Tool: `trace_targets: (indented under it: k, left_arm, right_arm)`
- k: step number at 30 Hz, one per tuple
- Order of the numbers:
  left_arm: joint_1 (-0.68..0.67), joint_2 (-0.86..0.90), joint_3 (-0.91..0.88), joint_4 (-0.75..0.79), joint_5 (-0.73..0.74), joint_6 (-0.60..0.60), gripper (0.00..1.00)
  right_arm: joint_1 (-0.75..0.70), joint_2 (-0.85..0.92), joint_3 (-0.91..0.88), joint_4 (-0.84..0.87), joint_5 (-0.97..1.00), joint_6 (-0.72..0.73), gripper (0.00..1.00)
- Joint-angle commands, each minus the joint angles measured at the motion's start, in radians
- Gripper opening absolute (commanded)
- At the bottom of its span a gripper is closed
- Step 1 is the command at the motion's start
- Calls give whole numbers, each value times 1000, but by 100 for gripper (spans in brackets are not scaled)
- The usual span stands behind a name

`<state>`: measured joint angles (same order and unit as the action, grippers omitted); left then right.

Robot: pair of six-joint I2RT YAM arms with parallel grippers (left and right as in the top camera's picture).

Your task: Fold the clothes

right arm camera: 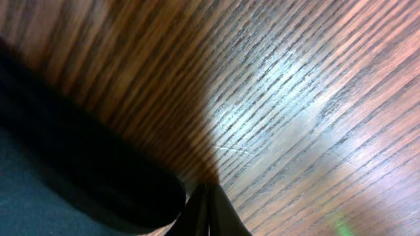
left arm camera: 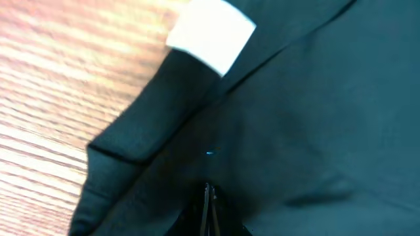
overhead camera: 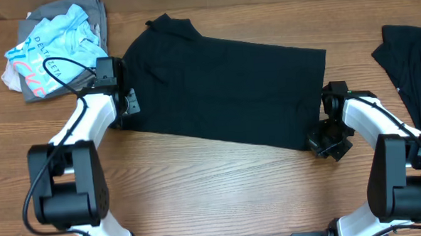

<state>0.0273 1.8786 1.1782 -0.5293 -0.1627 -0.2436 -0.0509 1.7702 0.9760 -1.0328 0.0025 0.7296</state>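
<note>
1. Looking down from overhead: the black shirt (overhead camera: 223, 89) lies flat across the middle of the table (overhead camera: 221, 189), slanting a little. The left gripper (overhead camera: 126, 102) sits at its left edge and the right gripper (overhead camera: 324, 140) at its lower right corner. A pile (overhead camera: 54, 46) of light blue and grey clothes lies at the far left corner, and another black garment (overhead camera: 411, 59) lies at the right edge, apart from the shirt.
2. Left wrist: the gripper's fingers are pressed together over the shirt's fabric, with creases running toward them, but it is not pinching the cloth. A white tag (left arm camera: 210, 33) shows near a folded hem, beside bare wood.
3. Right wrist: the fingers meet with no gap, low over the wood. The shirt's dark edge lies just beside them, but I cannot tell whether any fabric is caught between them.
</note>
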Motion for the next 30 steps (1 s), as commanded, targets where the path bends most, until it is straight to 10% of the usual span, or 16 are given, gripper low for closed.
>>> trace_targets:
  k: [1,30]
  left_arm:
    - [27,66,3,-7,-27,-7,4]
    - [47,129,2,-541,108,-124,4]
  right_arm:
    - [-2,10,-8,-6,-8,-5,4]
    - [-2,-80,-2,-32,-49,0,4]
